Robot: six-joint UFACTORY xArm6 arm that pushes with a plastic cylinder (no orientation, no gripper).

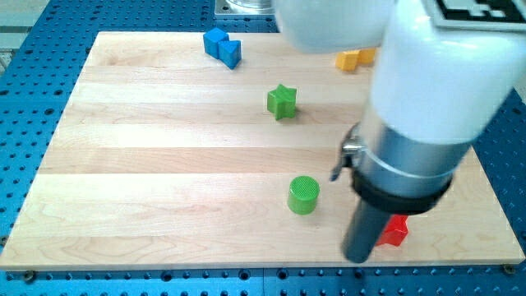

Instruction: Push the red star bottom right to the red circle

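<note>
The end effector is a plain dark rod with nothing to open or close, and nothing is held by it. Its lower end, my tip [359,256], is seen close to the table's bottom edge, toward the view's right. A red block [395,231] is found just to the right of the rod, touching it or very nearly so; only part of it shows, so its star shape cannot be confirmed. Little room is left between this block and the table's bottom edge, and somewhat more toward the right edge.

A green cylinder [303,195] is placed to the left of the tip and slightly higher, near but apart. A green star [281,101] is seen further toward the view's top, well apart from the tip. A blue cube and a blue triangle lie touching near the top edge, left of centre. A yellow block [355,58] is partly hidden by the arm's large white and grey body [436,99], which covers much of the view's upper right. No red circle can be made out.

The table [148,164] is a pale wooden board with visible grain, laid on a blue perforated base [33,99].
</note>
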